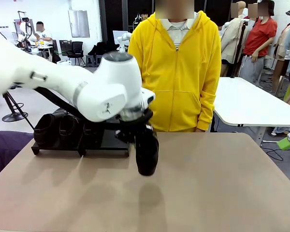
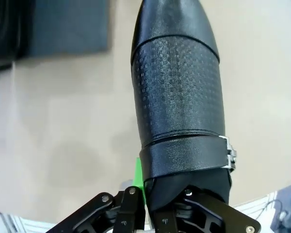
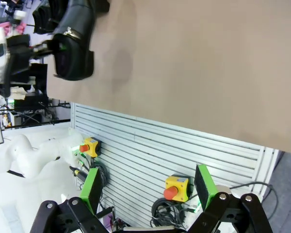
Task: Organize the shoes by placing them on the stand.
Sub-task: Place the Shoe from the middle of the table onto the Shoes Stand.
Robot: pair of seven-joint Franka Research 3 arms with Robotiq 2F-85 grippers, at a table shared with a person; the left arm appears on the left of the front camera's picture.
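Black glossy leather fills my left wrist view: one shoe (image 2: 177,92), a loafer with a textured upper and a small metal buckle, hangs toe-down from my left hand (image 2: 157,206). That hand is clamped tight on the rear rim of the shoe, with one green pad (image 2: 138,177) visible against the leather. In the front view, the shoe (image 1: 147,152) sits just above the tan tabletop (image 1: 208,183), casting a soft shadow below it, slightly right of the stand (image 1: 106,140).

The stand is a low black slanted rack at the far left of the tabletop. At least two other shoes (image 1: 58,129) already rest on its left part; my arm hides some of it, so I cannot tell the exact count. The panel nearest my held shoe looks free.

To do this step well, I judge I should carry the shoe left and back toward that free panel, keep it high enough to clear the stand's front edge, level it so the sole meets the slant, and release only once it rests beside its neighbours.

My right hand (image 3: 150,199) is spread wide, holding nothing, beyond the tabletop's edge. A person in a yellow hoodie (image 1: 176,72) stands at the far side.
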